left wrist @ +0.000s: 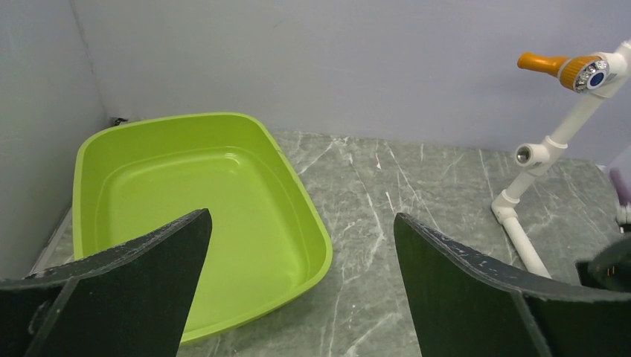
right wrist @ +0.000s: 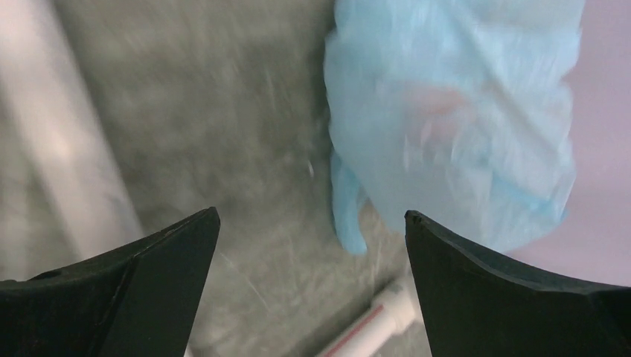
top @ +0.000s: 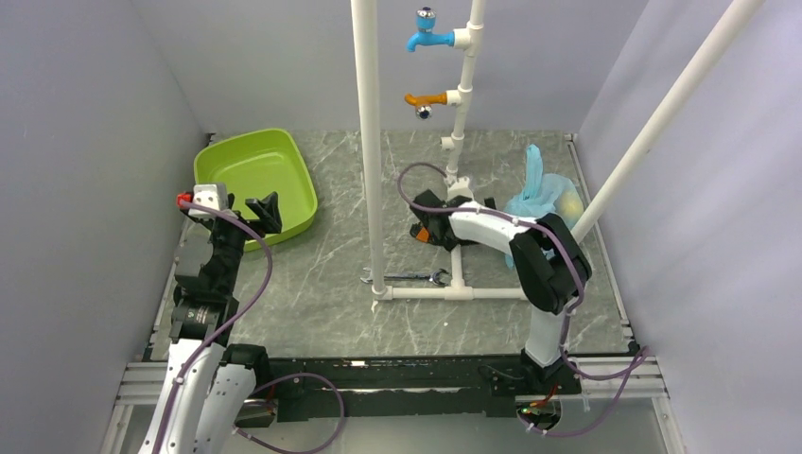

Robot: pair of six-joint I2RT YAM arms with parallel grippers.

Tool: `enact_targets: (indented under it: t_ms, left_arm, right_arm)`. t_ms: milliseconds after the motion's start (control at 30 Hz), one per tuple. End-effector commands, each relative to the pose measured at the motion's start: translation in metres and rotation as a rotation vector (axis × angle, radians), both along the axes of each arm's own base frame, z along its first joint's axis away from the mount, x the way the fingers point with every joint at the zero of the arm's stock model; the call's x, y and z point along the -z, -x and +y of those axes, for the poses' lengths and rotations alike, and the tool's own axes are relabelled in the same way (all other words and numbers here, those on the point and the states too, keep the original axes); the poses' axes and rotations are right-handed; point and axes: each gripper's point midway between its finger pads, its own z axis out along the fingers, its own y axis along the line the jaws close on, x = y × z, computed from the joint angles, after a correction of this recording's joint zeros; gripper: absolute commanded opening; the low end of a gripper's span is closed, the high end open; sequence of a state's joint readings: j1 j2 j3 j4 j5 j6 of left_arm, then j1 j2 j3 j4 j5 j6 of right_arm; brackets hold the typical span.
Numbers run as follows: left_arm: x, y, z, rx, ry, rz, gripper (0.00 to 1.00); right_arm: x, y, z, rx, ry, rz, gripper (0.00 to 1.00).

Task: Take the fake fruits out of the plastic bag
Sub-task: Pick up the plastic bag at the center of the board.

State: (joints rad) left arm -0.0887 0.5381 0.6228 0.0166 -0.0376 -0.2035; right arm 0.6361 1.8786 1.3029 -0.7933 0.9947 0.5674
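Note:
The light-blue plastic bag (top: 539,194) stands at the back right of the table, bunched with a handle sticking up. One of the fake fruits, a yellow one (top: 571,201), shows through its right side; the others are hidden. In the blurred right wrist view the bag (right wrist: 454,126) fills the upper right, with a faint pinkish shape inside. My right gripper (top: 484,204) (right wrist: 312,219) is open and empty, just left of the bag and not touching it. My left gripper (top: 265,208) (left wrist: 301,223) hangs open and empty over the near side of the tray.
A lime-green tray (top: 213,161) (left wrist: 89,149) lies at the back left. A white pipe frame (top: 371,142) with a blue tap (top: 423,30) and an orange tap (top: 423,99) stands mid-table. A wrench (top: 407,276) and a small orange-and-black tool (top: 423,234) lie near it. A slanted white pole (top: 653,123) crosses on the right.

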Motion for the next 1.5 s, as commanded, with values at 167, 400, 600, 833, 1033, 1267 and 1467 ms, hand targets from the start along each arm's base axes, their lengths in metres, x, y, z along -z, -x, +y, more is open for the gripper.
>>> enact_targets:
  t_ms: [167,400,600,833,1033,1267,1467]
  left_arm:
    - [-0.017,0.001,-0.006,0.031,-0.001,-0.039,0.99]
    - [-0.017,0.002,-0.006,0.031,-0.006,-0.040,0.99]
    - [-0.016,0.001,-0.006,0.031,-0.007,-0.034,0.99]
    - [-0.015,-0.001,-0.006,0.031,-0.006,-0.028,0.99]
    - [-0.013,-0.002,-0.006,0.031,-0.008,-0.023,0.99]
    - [-0.012,-0.002,-0.009,0.046,-0.008,-0.019,0.99]
    - [-0.011,-0.003,-0.010,0.054,-0.011,-0.013,0.99]
  right_arm:
    - [0.016,0.053,-0.042,0.174,-0.199,-0.087,0.38]
    - [0.042,0.054,-0.054,0.264,-0.432,-0.052,0.48]
    - [0.050,0.052,-0.064,0.299,-0.515,-0.075,0.50]
    - [0.067,0.048,-0.076,0.328,-0.486,-0.067,0.46]
    - [0.065,0.039,-0.076,0.310,-0.473,-0.068,0.25]
    - [0.032,0.023,-0.041,0.120,-0.599,-0.093,0.00]
    - [-0.029,0.015,0.009,-0.150,-0.789,-0.126,0.00]
